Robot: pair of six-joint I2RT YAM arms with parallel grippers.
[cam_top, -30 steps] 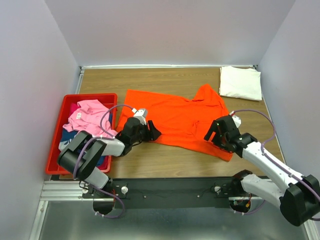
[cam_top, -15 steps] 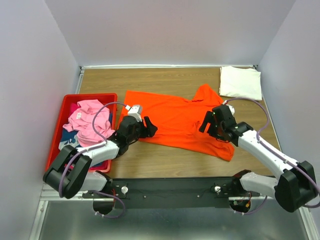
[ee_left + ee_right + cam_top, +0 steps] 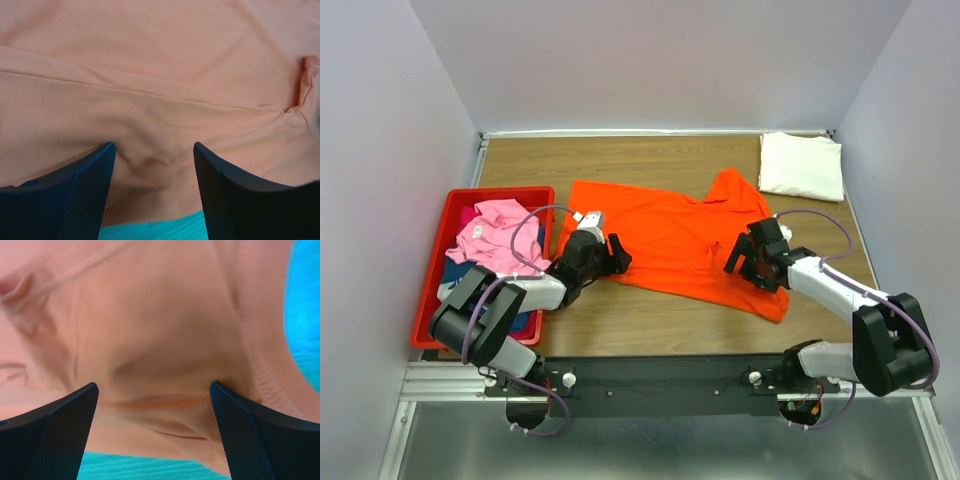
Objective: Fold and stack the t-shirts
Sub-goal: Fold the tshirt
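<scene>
A bright orange t-shirt point(image 3: 670, 232) lies spread flat across the middle of the table. My left gripper point(image 3: 617, 257) is low at its near left edge, open, and its jaws straddle a small wrinkle of orange cloth point(image 3: 155, 107) without clamping it. My right gripper point(image 3: 742, 260) is at the shirt's near right part, also open, over a soft fold beside a ribbed hem point(image 3: 260, 340). In the wrist views the left gripper point(image 3: 154, 146) and the right gripper point(image 3: 154, 385) show wide gaps. A folded cream-white t-shirt point(image 3: 802, 165) rests at the back right corner. A pink t-shirt point(image 3: 495, 238) lies crumpled in the bin.
A red plastic bin point(image 3: 445, 225) stands at the table's left edge and holds the pink shirt over darker cloth. Grey walls close in the table on three sides. Bare wood point(image 3: 640, 325) shows in front of the orange shirt and behind it.
My right gripper went down onto the orange shirt, then came back a little toward its near edge, and its jaws spread wider. My left gripper shifted slightly and opened more.
</scene>
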